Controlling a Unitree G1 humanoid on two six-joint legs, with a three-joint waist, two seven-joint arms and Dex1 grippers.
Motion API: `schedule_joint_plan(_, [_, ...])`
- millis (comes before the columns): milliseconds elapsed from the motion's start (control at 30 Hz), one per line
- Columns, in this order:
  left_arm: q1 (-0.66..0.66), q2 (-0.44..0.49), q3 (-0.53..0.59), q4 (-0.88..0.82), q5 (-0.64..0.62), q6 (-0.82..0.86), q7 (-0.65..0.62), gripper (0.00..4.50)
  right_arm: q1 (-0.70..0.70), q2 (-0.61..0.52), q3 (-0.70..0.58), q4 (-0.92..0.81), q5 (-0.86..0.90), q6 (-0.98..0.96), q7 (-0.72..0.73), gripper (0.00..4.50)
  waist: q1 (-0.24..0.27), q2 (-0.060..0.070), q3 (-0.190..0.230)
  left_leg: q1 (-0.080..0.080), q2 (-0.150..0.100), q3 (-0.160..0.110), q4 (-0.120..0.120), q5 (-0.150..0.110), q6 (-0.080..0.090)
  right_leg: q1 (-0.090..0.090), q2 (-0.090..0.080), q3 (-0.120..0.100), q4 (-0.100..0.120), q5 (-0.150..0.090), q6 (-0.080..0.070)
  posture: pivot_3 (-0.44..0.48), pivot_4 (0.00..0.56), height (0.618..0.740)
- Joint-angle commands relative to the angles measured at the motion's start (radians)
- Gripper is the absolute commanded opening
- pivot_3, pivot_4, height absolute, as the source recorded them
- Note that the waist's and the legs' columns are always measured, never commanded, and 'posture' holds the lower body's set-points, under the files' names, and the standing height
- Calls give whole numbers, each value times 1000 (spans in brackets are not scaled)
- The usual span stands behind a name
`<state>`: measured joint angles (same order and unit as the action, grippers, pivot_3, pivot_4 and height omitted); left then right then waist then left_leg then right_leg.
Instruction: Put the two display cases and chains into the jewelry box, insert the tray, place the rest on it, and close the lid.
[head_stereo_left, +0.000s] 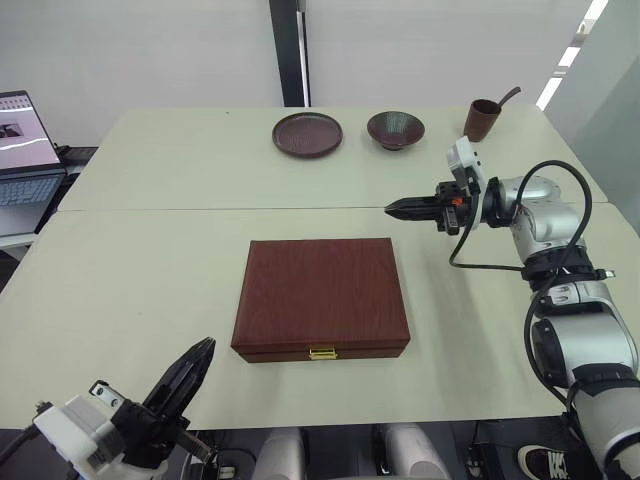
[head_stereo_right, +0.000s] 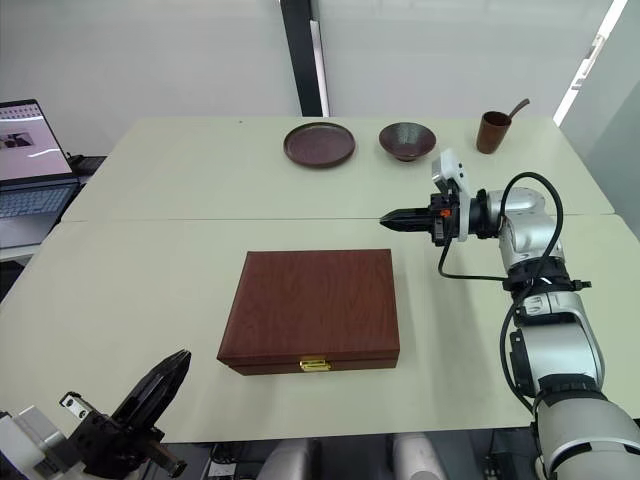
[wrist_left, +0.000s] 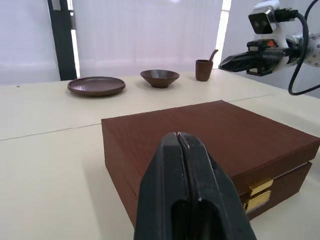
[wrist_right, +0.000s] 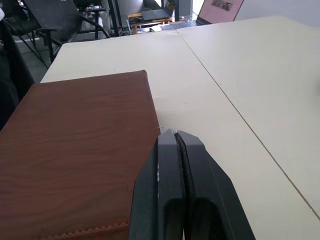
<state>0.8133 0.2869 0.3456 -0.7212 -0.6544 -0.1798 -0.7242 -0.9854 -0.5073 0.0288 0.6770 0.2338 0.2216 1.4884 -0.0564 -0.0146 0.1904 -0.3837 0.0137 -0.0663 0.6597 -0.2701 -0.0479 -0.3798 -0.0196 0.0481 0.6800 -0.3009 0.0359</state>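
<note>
reddish-brown jewelry box (head_stereo_left: 321, 297) sits shut between our closed, empty left fingers (head_stereo_left: 196, 358) and right fingers (head_stereo_left: 406, 208); we should leave its gold clasp (head_stereo_left: 322, 352) alone.

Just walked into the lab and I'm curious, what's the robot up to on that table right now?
Nothing is being handled at this moment. The jewelry box sits on the table with its lid shut and the gold clasp facing the robot. The left end effector hovers near the box's front left corner, fingers together and empty. The right end effector is raised past the box's far right corner, also shut and empty.
</note>
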Motion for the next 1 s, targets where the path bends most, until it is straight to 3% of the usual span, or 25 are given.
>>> schedule_joint_plan(33, [-61, 80, 83, -3, -79, 94, 74, 0, 62, -57, -54, -20, 8, -37, -56, 200, 9, 0, 0, 0, 0, -2, 0, 0, 0, 0, 0, -1, 0, 0, 0, 0, 150, 740])
schedule_joint_plan(100, [-121, 150, 138, 36, -114, 176, 126, 0, 125, -97, -82, -44, 19, -34, -87, 596, 20, 0, 0, 0, 0, -4, 0, 0, 0, 1, 0, -3, 0, 0, 0, 0, 150, 740])
schedule_joint_plan(167, [-182, 203, 175, 90, -64, 210, 156, 0, 181, -133, -103, -72, 29, -22, -106, 1098, 28, 1, 0, 0, -1, -5, 0, 0, 0, 1, 0, -4, 1, 0, 0, 0, 150, 740])
schedule_joint_plan(367, [-406, 322, 204, 313, -32, 310, 151, 0, 372, -199, -184, -185, 58, -21, -211, 2743, 21, 1, 1, 1, -1, -3, 0, 0, 0, 2, 0, -2, 1, 0, 0, 0, 150, 740])
schedule_joint_plan(467, [-528, 378, 176, 459, -40, 357, 76, 576, 486, -221, -225, -231, 63, -41, -256, 3629, 24, 1, 1, 1, 0, -5, 0, 0, 0, 2, 1, -5, 1, 0, 0, 0, 150, 740])
schedule_joint_plan(567, [-612, 399, 159, 588, -8, 351, 15, 1530, 555, -235, -242, -249, 66, -58, -271, 4500, 22, 1, 1, 1, -1, -4, 0, 0, 0, 2, 1, -4, 1, 0, 0, 0, 150, 740])
schedule_joint_plan(867, [-826, 511, 63, 919, 147, 314, -166, 4461, 709, -284, -301, -258, 94, -79, -288, 4500, 20, 1, 1, 1, -1, -3, 0, 0, 0, 2, 0, -3, 1, 1, 1, 0, 150, 740])
schedule_joint_plan(1000, [-862, 536, 63, 968, 154, 336, -218, 4461, 720, -291, -309, -277, 100, -71, -297, 4500, 17, 1, 1, 1, -1, -2, 0, 0, 0, 2, 0, -2, 1, 1, 1, 0, 150, 740])
